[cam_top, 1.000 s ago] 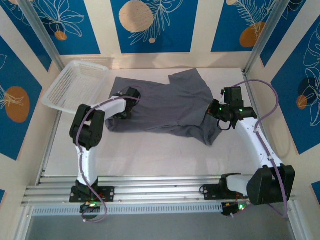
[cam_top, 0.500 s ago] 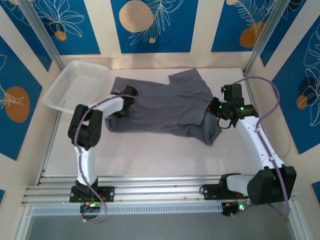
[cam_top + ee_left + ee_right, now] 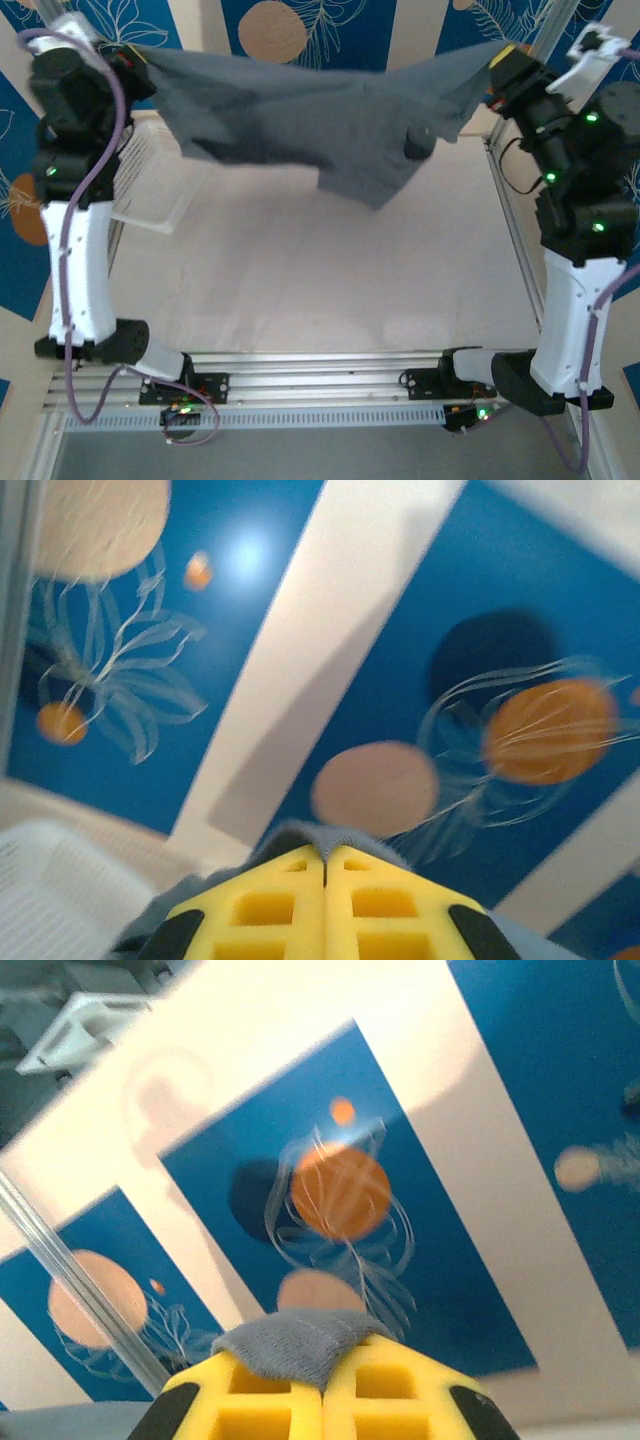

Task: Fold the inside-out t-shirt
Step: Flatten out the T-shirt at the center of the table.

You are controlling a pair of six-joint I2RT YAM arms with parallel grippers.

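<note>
The slate-grey t-shirt (image 3: 320, 125) hangs stretched in the air between both raised arms, sagging to a point near the middle, above the table. My left gripper (image 3: 135, 55) is shut on its left end; in the left wrist view grey cloth (image 3: 325, 838) bulges out from between the closed yellow pads (image 3: 270, 905). My right gripper (image 3: 497, 62) is shut on the right end; in the right wrist view a fold of grey knit (image 3: 295, 1345) lies pinched between the yellow pads (image 3: 390, 1390).
A white mesh basket (image 3: 150, 185) sits at the back left, partly behind the left arm and under the shirt. The white table (image 3: 320, 280) lies below. Blue patterned walls and metal posts (image 3: 525, 55) stand close around both raised arms.
Both arms have swung up from the table, lifting the shirt off the surface and stretching it high between them. It lay flat before.
</note>
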